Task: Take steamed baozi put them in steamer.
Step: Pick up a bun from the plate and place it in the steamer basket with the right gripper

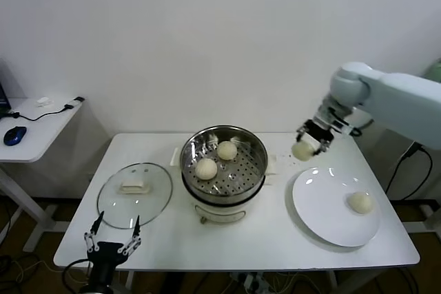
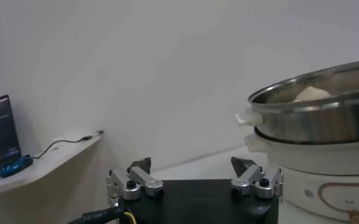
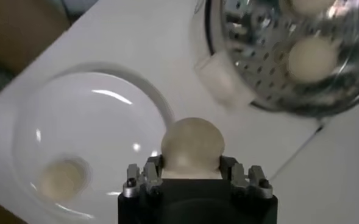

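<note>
Right gripper [image 1: 308,144] jaws clamping smooth round baozi [image 1: 302,151], perforated steel steamer [image 1: 223,160] beside

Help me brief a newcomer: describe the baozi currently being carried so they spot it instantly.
Start at the steel steamer mid-table, then look toward the white plate beside it. Above the gap between them, the right tool grips one baozi, the only bun in the air.

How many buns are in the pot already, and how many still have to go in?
Two buns already sit in the steamer. A third bun is in hand: the right end effector is shut on it in the air, between the plate and the steamer. One bun is left on the white plate. The left end effector waits open at the table's front edge by the glass lid.
</note>
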